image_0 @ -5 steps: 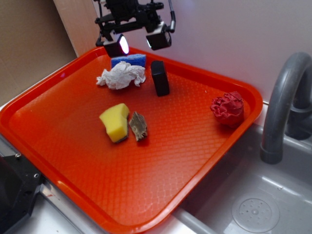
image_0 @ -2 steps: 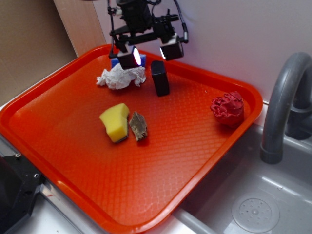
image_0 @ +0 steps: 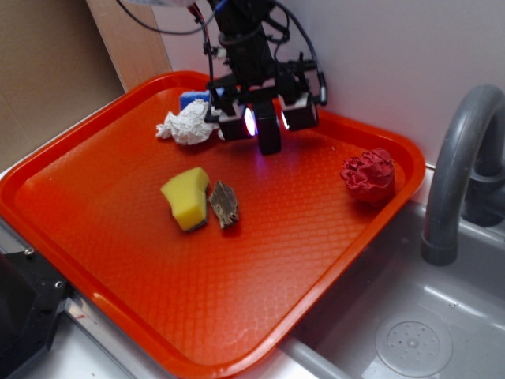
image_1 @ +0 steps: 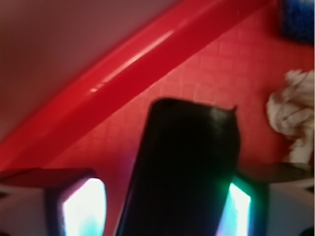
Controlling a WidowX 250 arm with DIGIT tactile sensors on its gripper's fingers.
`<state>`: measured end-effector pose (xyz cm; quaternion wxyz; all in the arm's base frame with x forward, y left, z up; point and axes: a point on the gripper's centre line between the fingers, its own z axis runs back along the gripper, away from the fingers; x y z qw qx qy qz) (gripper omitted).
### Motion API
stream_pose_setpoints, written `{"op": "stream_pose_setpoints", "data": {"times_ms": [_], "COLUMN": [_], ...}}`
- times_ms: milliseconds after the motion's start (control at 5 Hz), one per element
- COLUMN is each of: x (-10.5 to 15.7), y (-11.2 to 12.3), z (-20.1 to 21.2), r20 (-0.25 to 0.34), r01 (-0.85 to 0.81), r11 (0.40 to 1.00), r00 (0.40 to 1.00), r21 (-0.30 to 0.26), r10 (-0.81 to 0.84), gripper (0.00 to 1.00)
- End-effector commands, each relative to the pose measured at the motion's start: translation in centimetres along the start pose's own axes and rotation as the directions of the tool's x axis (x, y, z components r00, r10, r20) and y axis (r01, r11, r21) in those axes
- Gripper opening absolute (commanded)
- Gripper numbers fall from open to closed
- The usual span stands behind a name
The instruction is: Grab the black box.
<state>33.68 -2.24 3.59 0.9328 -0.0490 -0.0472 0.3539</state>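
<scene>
Between my two lit finger pads stands the small glossy black rectangular box (image_0: 269,136), and the black claw (image_0: 268,120) is spread around it, one pad on each side. From the wrist view the box (image_1: 184,172) fills the gap, but I cannot tell whether either pad touches it yet. It sits upright at the far side of the orange plastic tray (image_0: 118,316), near the far rim. I judge it rigid and light, with slick faces that could slip, and tall enough to tip, so I would pinch the two broad sides low and square. Left of it lie a crumpled white paper wad (image_0: 188,124) and a blue sponge block (image_0: 194,99); nearer are a yellow sponge (image_0: 187,197) and a rough wood chunk (image_0: 225,204).
</scene>
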Motion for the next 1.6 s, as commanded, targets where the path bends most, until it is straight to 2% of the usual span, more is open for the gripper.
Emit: {"op": "stream_pose_setpoints", "data": {"times_ms": [0, 200, 400, 600, 800, 1000, 1400], "x": [-0.7, -2.6, -4.5, -7.4, -8.1, -6.6, -5.6], "y": [-0.4, 2.5, 7.0, 11.0, 14.0, 14.8, 15.0], "z": [3.5, 9.1, 14.8, 17.8, 17.6, 16.9, 15.1], "r20": [-0.004, -0.133, -0.105, -0.027, 0.004, -0.015, -0.050], "r01": [0.250, 0.459, 0.677, 0.729, 0.743, 0.724, 0.704], "r11": [0.967, 0.885, 0.736, 0.679, 0.656, 0.679, 0.706], "r00": [0.968, 0.875, 0.733, 0.683, 0.661, 0.685, 0.710], "r21": [-0.039, -0.079, 0.021, 0.089, 0.134, 0.118, 0.077], "r10": [-0.250, -0.466, -0.672, -0.730, -0.750, -0.728, -0.702], "gripper": [0.00, 0.00, 0.00, 0.00, 0.00, 0.00, 0.00]}}
